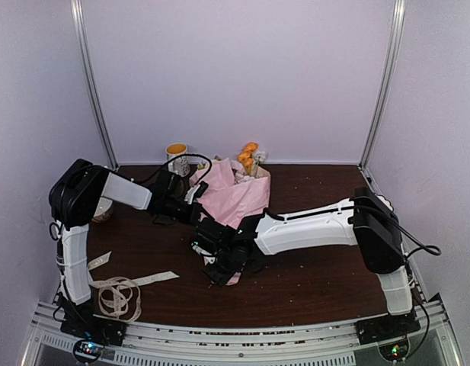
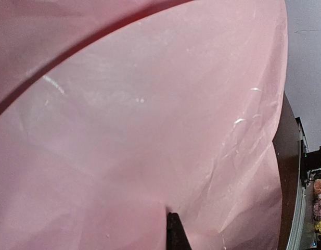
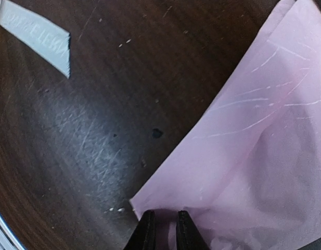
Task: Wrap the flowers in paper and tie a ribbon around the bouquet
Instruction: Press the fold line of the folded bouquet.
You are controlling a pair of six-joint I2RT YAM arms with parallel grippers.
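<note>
A sheet of thin, tissue-like pale pink wrapping paper [image 1: 236, 198] is lying loosely bunched into a cone around the middle of the dark brown wooden tabletop [image 1: 318, 286]. Its wide end is pointing toward the far edge. A bunch of artificial flowers [image 1: 250, 158] is poking out of that wide end, with orange blooms standing tallest and a pale one beside them.

The left hand [image 1: 195, 194] is reaching in at the paper's left side, toward the far edge. In the left wrist view the paper [image 2: 150, 130] is filling nearly the whole frame. The left hand [image 2: 173, 230] is showing there as a single dark tip, fully closed, and creases are running away from it, so it is pinching the sheet.

The right hand [image 1: 219, 263] is hovering over the cone's narrow end, nearer the near edge. In the right wrist view the right hand [image 3: 164, 230] is sitting right at a corner of the paper [image 3: 254, 146]. Its fingertips [image 3: 146, 232] are standing only a narrow gap apart, with pink showing between them. I cannot tell whether it is gripping the sheet.

A long cream-beige fabric ribbon [image 1: 120, 293] with faint printed lettering is lying coiled by the near left corner. One cut end [image 3: 38, 39] is resting flat on the bare wood [image 3: 87, 130], apart from the paper. A white mug with a yellow inside [image 1: 177, 156] is standing at the far edge, just left of the flowers.
</note>
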